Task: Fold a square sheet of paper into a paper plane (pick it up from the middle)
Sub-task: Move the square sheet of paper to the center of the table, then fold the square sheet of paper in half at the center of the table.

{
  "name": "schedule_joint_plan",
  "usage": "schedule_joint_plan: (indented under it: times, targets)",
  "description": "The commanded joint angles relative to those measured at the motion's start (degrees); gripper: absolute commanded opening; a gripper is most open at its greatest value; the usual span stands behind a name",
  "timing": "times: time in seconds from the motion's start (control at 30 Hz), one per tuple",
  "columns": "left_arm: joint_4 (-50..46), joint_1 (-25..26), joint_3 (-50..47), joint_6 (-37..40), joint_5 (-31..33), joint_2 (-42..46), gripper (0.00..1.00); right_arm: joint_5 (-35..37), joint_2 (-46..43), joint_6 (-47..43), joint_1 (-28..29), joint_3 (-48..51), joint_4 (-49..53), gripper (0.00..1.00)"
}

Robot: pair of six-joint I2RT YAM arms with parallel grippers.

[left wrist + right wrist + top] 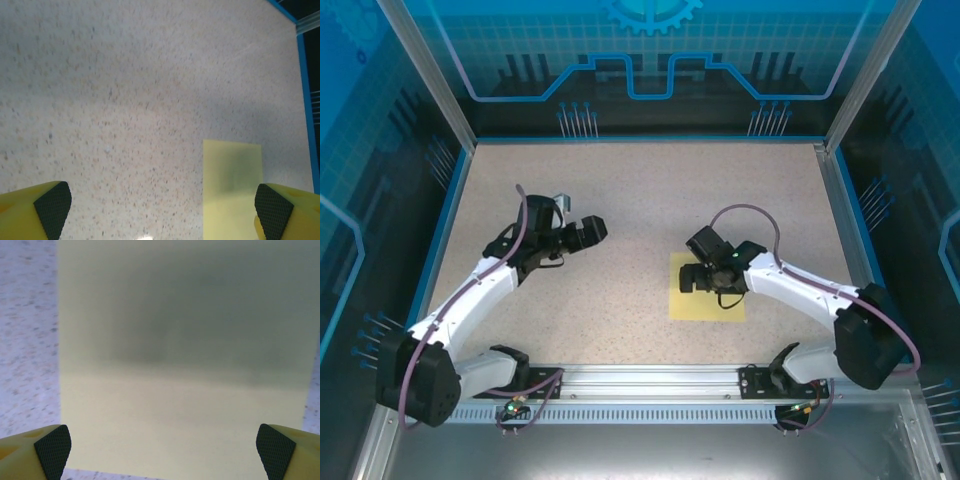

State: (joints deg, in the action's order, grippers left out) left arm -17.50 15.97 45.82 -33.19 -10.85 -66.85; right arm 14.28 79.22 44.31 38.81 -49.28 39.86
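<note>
We hold the right fingers (52,450) released over the paper (686,306), right of frame centre; pinching this flat sheet off-middle may crumple it. Left fingers (52,207) likewise released.

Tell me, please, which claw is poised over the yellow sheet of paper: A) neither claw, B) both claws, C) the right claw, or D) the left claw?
C: the right claw hangs open directly over the sheet of paper, which lies flat on the table, while the left claw sits off to its side.
</note>
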Motion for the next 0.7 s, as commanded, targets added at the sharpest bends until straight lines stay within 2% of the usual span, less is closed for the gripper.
schedule_joint_plan:
  times: [0.0,0.13,0.37,0.67]
  targets:
    - [0.2,0.7,-2.3,-4.2,-0.8,-1.1,0.98,2.7,5.0,2.4,-0.8,-3.7,3.2,0.99]
    - [0.3,1.1,-3.4,-4.8,-0.8,-1.4,0.98,3.6,11.4,3.5,-0.9,-7.4,4.3,0.95]
    - [0.6,1.3,-4.3,-4.8,-0.2,-2.2,0.99,-1.9,18.5,0.9,-2.7,-10.8,3.5,0.88]
    - [0.5,1.3,-4.3,-4.6,0.4,-4.2,0.98,-2.9,20.5,0.5,-3.4,-9.9,3.9,0.86]
